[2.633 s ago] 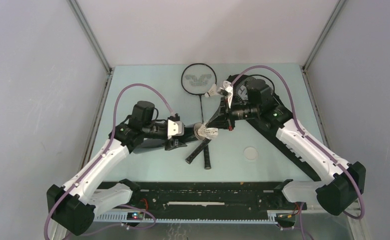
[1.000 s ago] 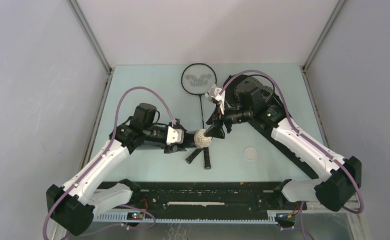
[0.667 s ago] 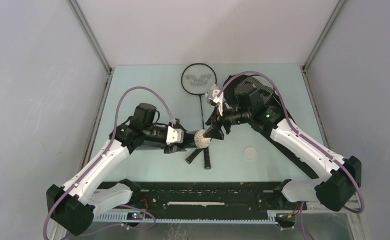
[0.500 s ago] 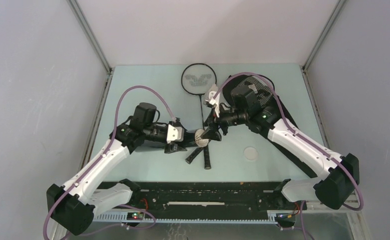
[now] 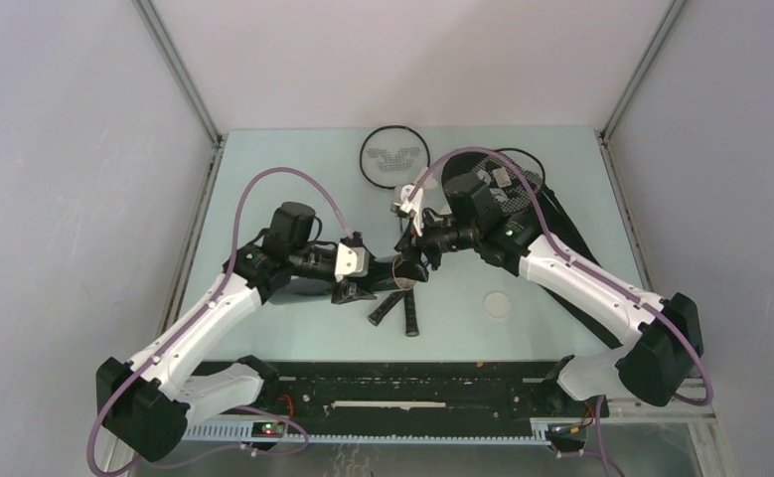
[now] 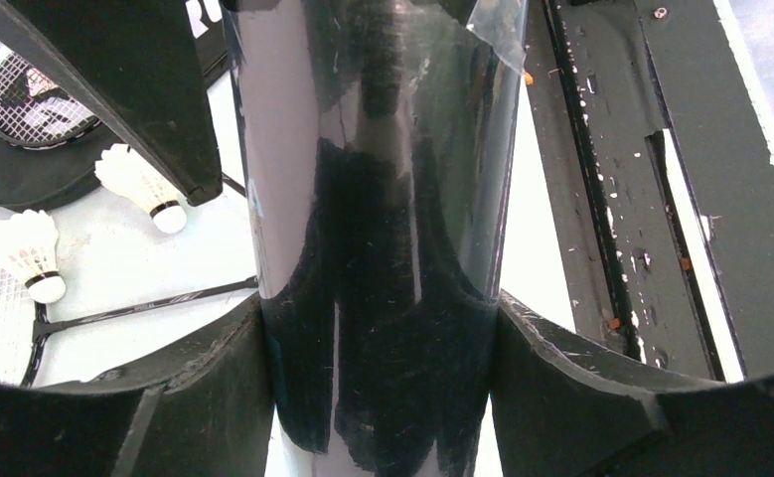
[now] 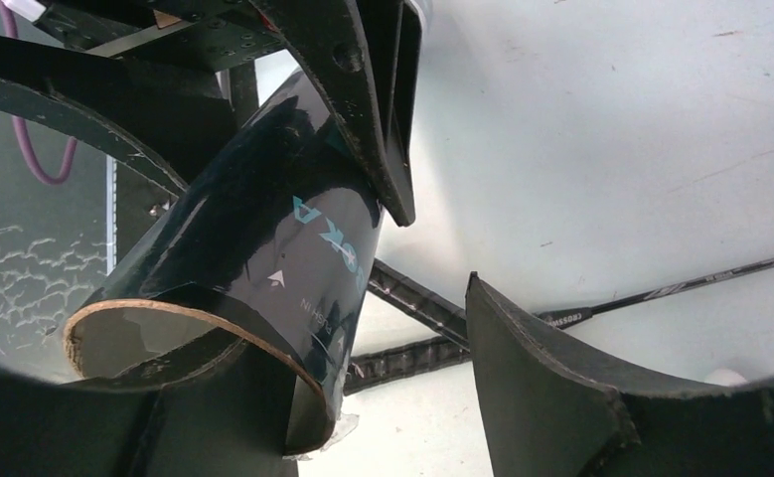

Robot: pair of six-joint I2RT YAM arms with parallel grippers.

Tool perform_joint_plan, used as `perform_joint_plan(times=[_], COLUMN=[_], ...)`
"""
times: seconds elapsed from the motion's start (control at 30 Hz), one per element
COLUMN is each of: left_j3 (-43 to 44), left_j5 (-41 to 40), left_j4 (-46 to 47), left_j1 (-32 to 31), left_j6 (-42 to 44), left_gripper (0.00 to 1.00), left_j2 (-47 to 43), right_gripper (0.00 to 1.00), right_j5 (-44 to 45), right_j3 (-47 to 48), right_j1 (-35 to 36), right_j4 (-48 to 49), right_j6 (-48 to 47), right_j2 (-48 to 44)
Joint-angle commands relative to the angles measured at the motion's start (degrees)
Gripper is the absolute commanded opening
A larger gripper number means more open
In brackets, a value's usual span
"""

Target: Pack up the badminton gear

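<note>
Tube point(image 6: 383, 199) in left jaws, right wrist shows rim point(image 7: 214, 323)

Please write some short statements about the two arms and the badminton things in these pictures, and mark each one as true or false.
1. The left gripper has its jaws closed around the black tube. True.
2. Two shuttlecocks lie on the table. True.
3. The right gripper holds a racket by its handle. False: its jaws stand open at the tube's open end, with a gap beside the rim.
4. Both rackets are packed inside the bag. False: one racket lies on the bare table, and the second racket lies on top of the bag, its strings in plain view.
</note>
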Motion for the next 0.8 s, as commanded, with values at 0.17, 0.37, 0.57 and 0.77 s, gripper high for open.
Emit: perform_joint_plan(times=[0.17, 0.37, 0.57, 0.77], left_j3=[-2.8, -3.6, -3.9, -3.4], left_j5=[-2.8, -5.5, -7.4, -7.8], left_j4=[6.3, 6.9, 5.8, 4.8], left_j1=[-0.3, 2.0, 3.3, 3.3], left_j6=[-0.8, -1.5, -0.4, 0.8], left_gripper=[0.17, 0.18, 0.18, 0.21], left_j2=[-2.1, -2.1, -2.8, -3.7], right_gripper=[0.73, 0.77, 0.75, 0.73], right_j5=[-6.8, -14.0, -5.6, 3.2], right_j3=[2.7, 3.2, 3.3, 6.8], right_j1=[-7.6, -15.3, -20.5, -23.6], right_j4=[-3.7, -6.4, -3.3, -1.0], right_j6=[-2.2, -3.0, -1.5, -0.5], right_j2=[-6.7, -10.0, -5.1, 9.3])
